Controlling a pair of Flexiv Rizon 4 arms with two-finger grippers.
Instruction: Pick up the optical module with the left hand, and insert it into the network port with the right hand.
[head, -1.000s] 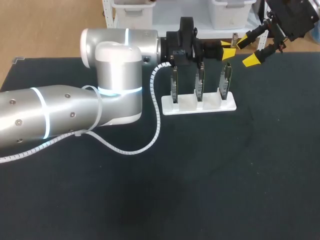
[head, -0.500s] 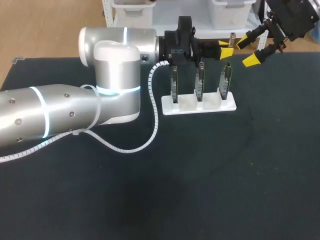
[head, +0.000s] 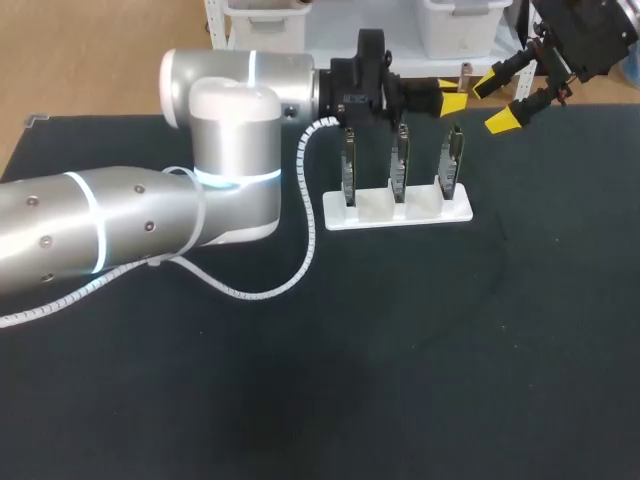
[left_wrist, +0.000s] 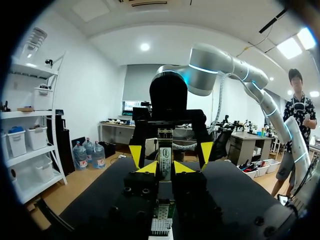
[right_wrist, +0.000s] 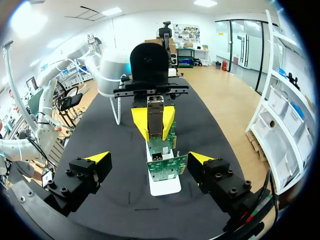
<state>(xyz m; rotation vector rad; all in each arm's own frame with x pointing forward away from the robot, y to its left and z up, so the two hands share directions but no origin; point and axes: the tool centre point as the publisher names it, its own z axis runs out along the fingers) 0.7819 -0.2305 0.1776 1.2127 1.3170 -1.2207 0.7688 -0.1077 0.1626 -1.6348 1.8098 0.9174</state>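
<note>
The optical module (head: 466, 72), a slim metal bar with a label, is held in my left gripper (head: 452, 96), which is shut on it above the rightmost board. In the left wrist view the module (left_wrist: 165, 159) stands upright between my left gripper's (left_wrist: 164, 167) yellow tips. My right gripper (head: 497, 100) hangs open just to the right, facing the module. In the right wrist view my right gripper (right_wrist: 149, 157) is spread wide, with the module (right_wrist: 155, 116) straight ahead above the nearest circuit board (right_wrist: 166, 167). Three upright boards with ports stand in a white stand (head: 400, 208).
My left arm (head: 150, 215) lies across the table's left half, with its white coiled cable (head: 300, 270) looping beside the stand. The black table surface (head: 450, 350) stretches in front of and to the right of the stand.
My left gripper has moved slightly with the module. The right arm and the stand have not moved.
</note>
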